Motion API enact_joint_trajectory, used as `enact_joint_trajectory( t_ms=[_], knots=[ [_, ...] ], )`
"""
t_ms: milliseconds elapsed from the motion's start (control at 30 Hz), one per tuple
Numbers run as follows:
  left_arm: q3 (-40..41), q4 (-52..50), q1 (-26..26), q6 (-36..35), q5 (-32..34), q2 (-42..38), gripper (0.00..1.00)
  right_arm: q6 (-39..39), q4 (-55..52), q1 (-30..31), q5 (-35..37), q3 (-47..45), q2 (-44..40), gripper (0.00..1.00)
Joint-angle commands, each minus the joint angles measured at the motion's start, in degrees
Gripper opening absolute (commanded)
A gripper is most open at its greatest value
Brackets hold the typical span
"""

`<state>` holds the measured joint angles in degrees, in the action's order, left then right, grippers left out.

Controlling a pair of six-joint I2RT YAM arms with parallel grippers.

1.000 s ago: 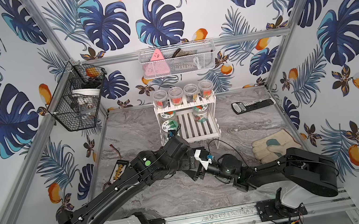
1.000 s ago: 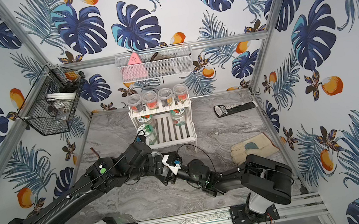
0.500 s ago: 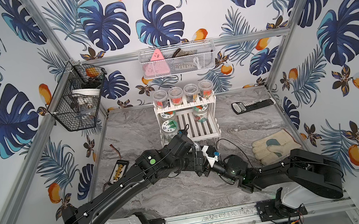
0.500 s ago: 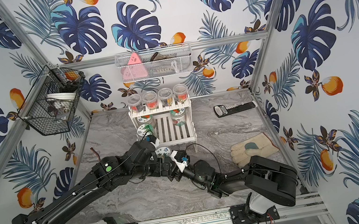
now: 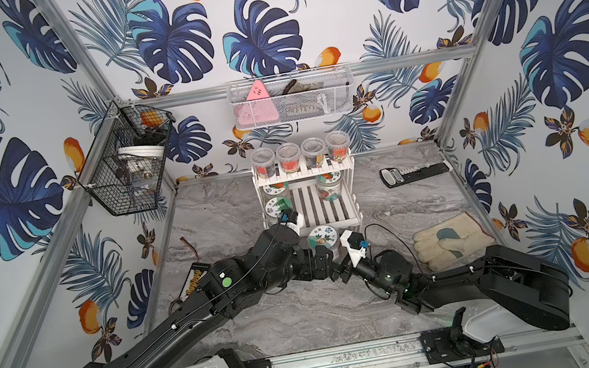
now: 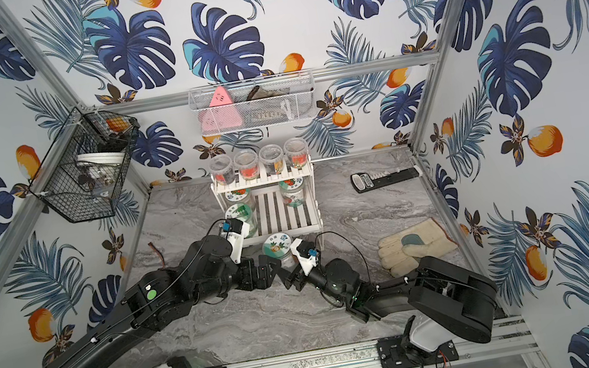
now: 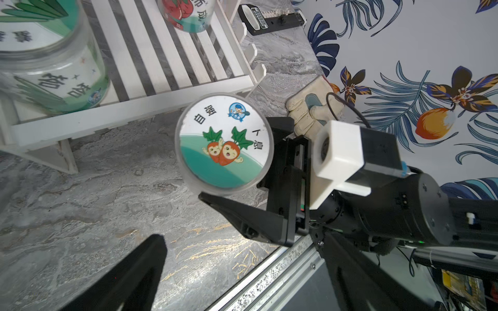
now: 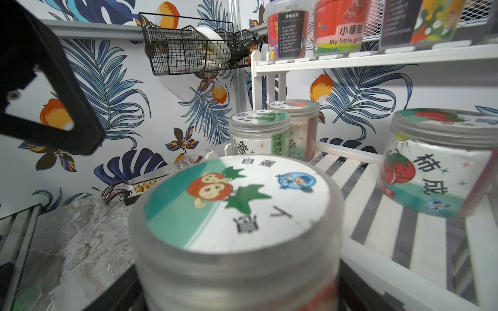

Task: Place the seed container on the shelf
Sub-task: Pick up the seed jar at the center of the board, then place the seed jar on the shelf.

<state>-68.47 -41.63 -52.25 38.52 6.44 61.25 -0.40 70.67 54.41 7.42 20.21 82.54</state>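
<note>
The seed container is a clear jar with a white and green carrot-picture lid. It hangs just in front of the shelf's front edge. My right gripper is shut on its body, one black finger on each side. The shelf is a white slatted two-tier rack at the back middle. My left gripper is open, apart from the jar, on its near left side.
Several jars fill the shelf's upper tier and other seed jars stand on the lower one. A black wire basket and a white mesh basket hang on the walls. A glove, a black remote and a wired board lie on the table.
My left jaws have opened wide and let go of the jar. My right jaws have narrowed onto it. Both grippers have shifted a little to the right in front of the shelf.
</note>
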Motion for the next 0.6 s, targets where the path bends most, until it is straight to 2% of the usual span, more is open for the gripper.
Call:
enact_joint_trajectory(
  t_ms=[0,267,567],
  knots=[
    [0.46,0.35,-0.05,-0.92,5.1,-1.66,0.99,1.58,-0.39,-1.33,0.23,0.07,-1.84,0.81],
    [4.47,-0.75,-0.05,-0.41,10.28,-5.82,0.99,1.84,-8.97,-4.73,-0.77,2.94,-5.81,0.81],
    [8.13,-1.17,0.35,-0.42,10.33,-5.67,0.99,3.03,-14.65,-5.98,2.2,6.21,-6.84,0.81]
  ],
)
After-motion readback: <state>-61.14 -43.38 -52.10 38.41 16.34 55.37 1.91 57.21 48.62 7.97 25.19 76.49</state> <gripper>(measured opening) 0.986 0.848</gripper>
